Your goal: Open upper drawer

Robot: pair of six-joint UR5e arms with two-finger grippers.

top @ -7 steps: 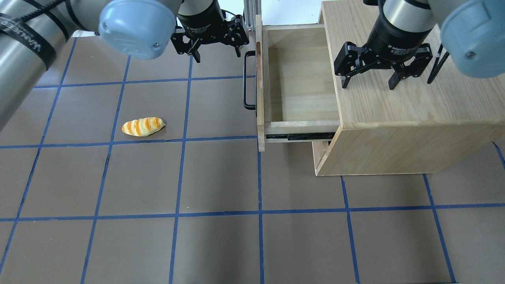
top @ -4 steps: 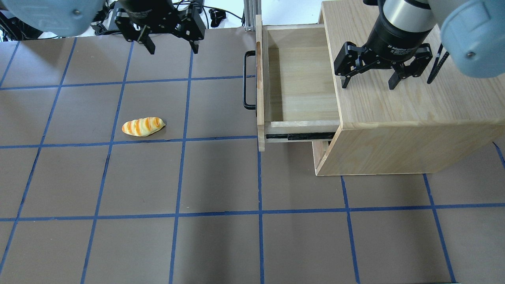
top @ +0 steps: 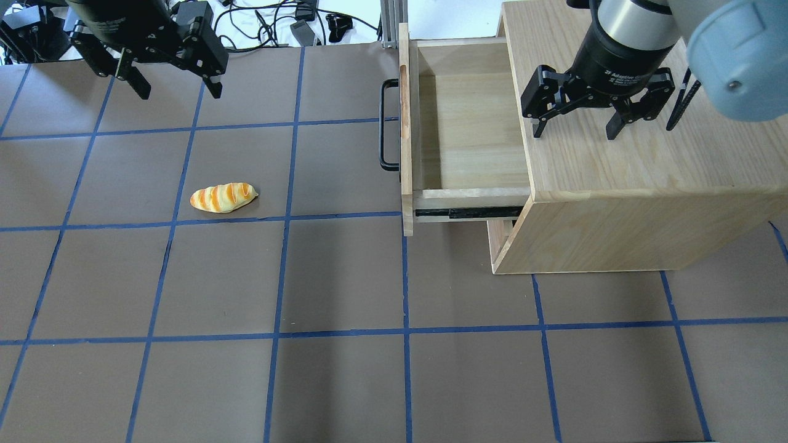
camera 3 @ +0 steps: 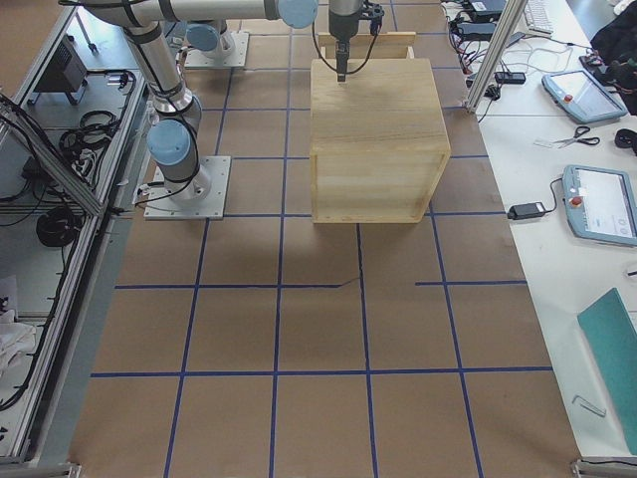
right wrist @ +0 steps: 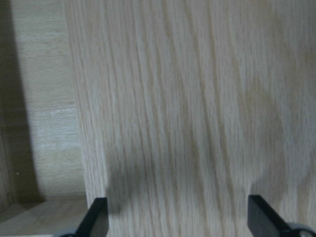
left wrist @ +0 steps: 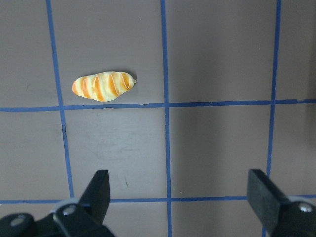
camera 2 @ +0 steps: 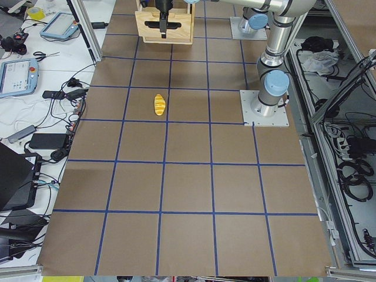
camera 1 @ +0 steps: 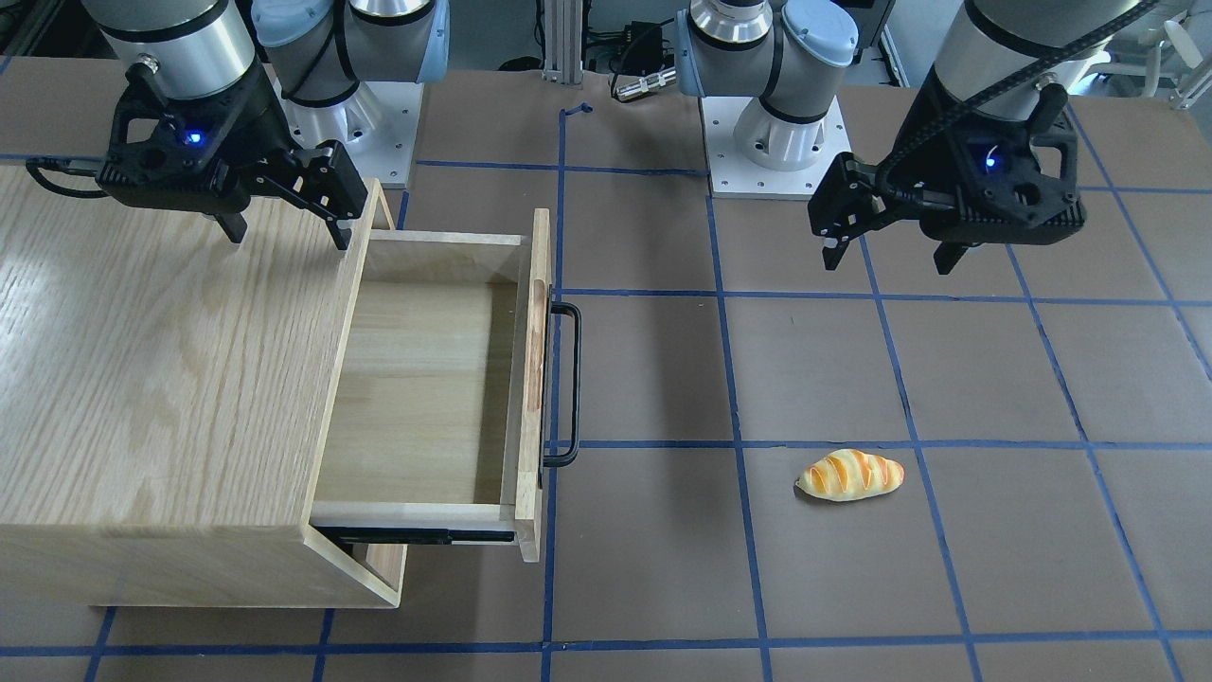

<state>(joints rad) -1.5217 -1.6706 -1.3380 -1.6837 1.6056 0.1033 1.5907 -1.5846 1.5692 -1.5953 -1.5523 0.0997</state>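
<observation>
The upper drawer (top: pixel 468 135) (camera 1: pixel 426 388) stands pulled out of the light-wood cabinet (top: pixel 615 160) (camera 1: pixel 142 379), showing its bare inside. Its black bar handle (top: pixel 385 126) (camera 1: pixel 568 384) faces the middle of the table. My left gripper (top: pixel 172 86) (camera 1: pixel 885 256) is open and empty, high over the brown mat near the table's far edge, well away from the handle. My right gripper (top: pixel 575 132) (camera 1: pixel 284 232) is open and empty, just above the cabinet top near the drawer's inner end. The right wrist view shows the cabinet top (right wrist: pixel 197 108) between its open fingers.
A yellow-orange striped bread roll (top: pixel 223 197) (camera 1: pixel 850 475) (left wrist: pixel 102 87) lies on the mat left of the drawer. The mat (top: pixel 345 369) carries a blue tape grid. Cables and tablets lie beyond the table's edge (camera 2: pixel 35 88).
My left gripper has moved away from the drawer handle, leftward along the far edge of the table. The drawer, the roll and my right gripper have not moved.
</observation>
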